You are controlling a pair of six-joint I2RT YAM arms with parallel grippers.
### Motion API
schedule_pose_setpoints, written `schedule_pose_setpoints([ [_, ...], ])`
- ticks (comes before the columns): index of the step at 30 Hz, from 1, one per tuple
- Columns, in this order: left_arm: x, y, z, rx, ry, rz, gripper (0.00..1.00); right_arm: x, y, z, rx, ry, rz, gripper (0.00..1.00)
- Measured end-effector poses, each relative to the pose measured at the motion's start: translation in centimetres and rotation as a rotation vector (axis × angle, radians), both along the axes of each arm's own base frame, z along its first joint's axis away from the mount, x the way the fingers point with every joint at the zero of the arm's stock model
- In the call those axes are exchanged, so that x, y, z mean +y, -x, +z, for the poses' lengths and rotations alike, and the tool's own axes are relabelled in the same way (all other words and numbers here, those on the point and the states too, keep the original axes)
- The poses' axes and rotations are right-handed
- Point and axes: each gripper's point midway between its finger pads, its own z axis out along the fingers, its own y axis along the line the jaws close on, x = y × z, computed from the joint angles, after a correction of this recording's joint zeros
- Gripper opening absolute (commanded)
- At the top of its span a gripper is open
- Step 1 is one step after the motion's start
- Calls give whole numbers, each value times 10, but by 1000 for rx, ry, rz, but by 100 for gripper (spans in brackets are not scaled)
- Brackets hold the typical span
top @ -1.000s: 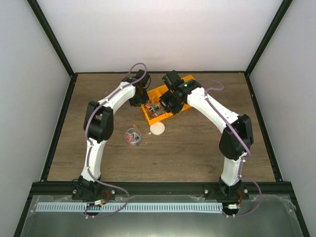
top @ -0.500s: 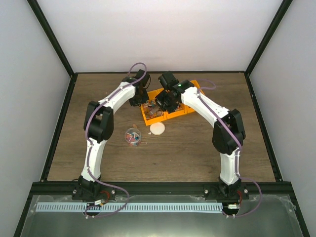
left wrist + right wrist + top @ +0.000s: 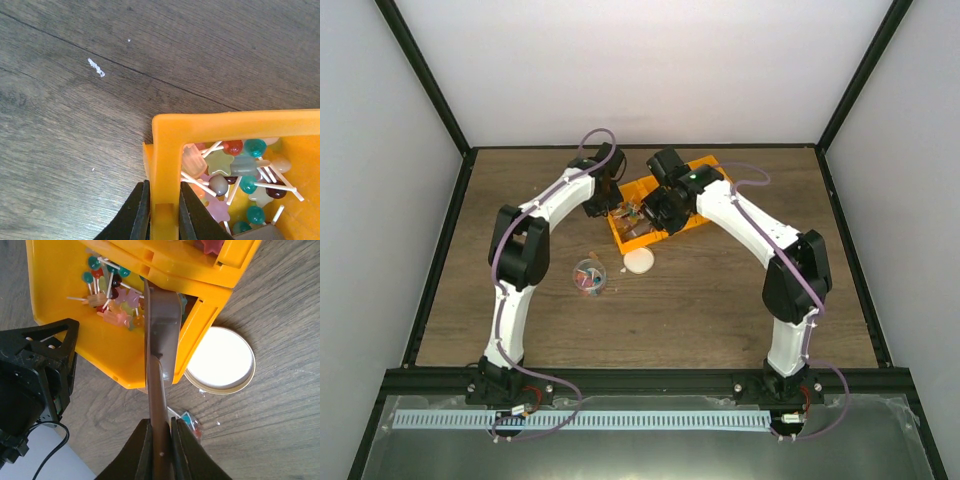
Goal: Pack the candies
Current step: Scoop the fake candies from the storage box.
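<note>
The candies (image 3: 235,167) are small coloured sweets on white sticks, heaped in the corner compartment of an orange bin (image 3: 225,120). My left gripper (image 3: 162,212) is shut on the bin's side wall, one finger on each face. In the top view the left gripper (image 3: 613,208) stands at the bin's (image 3: 640,188) left end. My right gripper (image 3: 160,450) is shut on the handle of a brown scoop (image 3: 161,325), whose bowl lies over the candies (image 3: 112,305) in the bin (image 3: 115,355). From above, the right gripper (image 3: 650,212) is over the bin.
A round cream lid (image 3: 639,261) lies on the wood just in front of the bin. A small clear jar (image 3: 588,277) holding a few candies stands to the lid's left. The lid (image 3: 220,360) and jar (image 3: 191,422) also show in the right wrist view.
The right arm swung left over the bin with the scoop and came back. The bin turned slightly with it. The left gripper stayed at the bin's left end.
</note>
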Motion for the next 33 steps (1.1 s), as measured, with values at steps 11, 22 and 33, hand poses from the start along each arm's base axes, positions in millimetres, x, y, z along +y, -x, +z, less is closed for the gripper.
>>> schedule_pose_setpoints([
  [11,-2,0,0,-15,27,45,4,5,-26,-28,-34,14,-15,1],
  [22,6,-6,1,-31,16,50,4,3,-29,-34,-107,-66,12,1],
  [33,0,-4,1,-25,19,15,4,-7,-9,-23,-87,-62,2,1],
])
